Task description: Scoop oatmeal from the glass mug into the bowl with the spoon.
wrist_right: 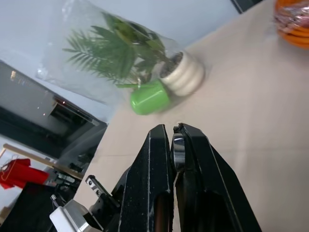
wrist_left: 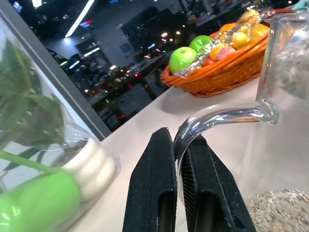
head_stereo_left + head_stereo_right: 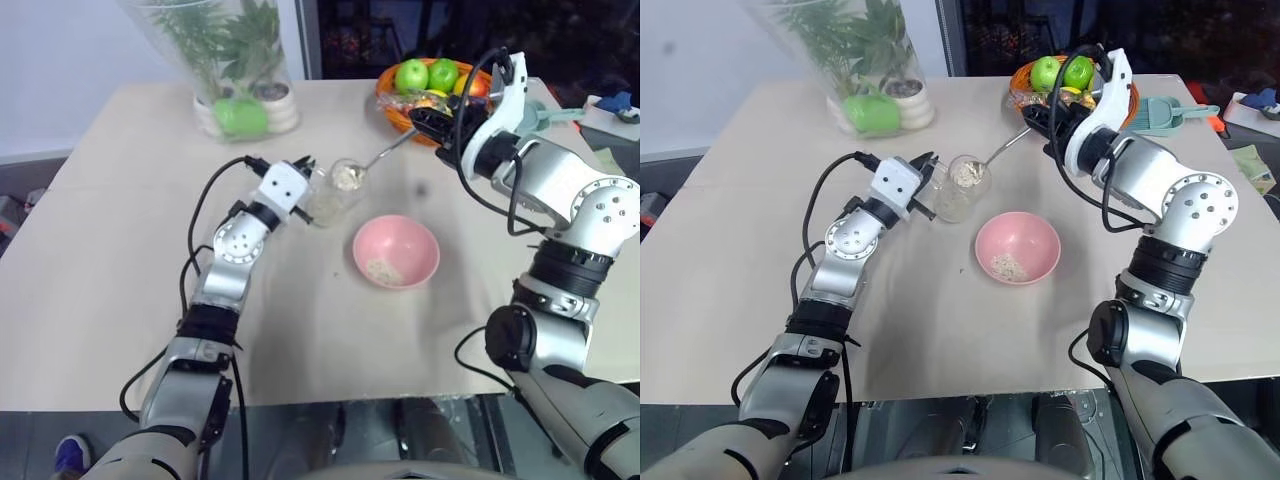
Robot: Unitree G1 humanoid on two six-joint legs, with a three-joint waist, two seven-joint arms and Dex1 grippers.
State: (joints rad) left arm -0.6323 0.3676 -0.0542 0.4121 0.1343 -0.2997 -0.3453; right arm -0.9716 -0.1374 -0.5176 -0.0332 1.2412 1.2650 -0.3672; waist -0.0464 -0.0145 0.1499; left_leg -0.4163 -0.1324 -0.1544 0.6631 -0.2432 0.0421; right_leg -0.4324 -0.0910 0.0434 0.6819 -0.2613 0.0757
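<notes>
No writing can be read on the table point(image 3: 120, 250). The pink bowl point(image 3: 396, 250), holding a little oatmeal point(image 3: 380, 269), sits near the mug point(image 3: 330, 195), whose handle the left gripper point(image 2: 179, 159) pinches. The right gripper point(image 1: 173, 145) pinches the spoon point(image 3: 372, 160), its head heaped with flakes over the mug.

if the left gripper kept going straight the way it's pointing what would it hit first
Probably the glass mug itself: the left gripper is shut on its handle, with the mug's wall just ahead. Past it stands the orange fruit basket.
</notes>
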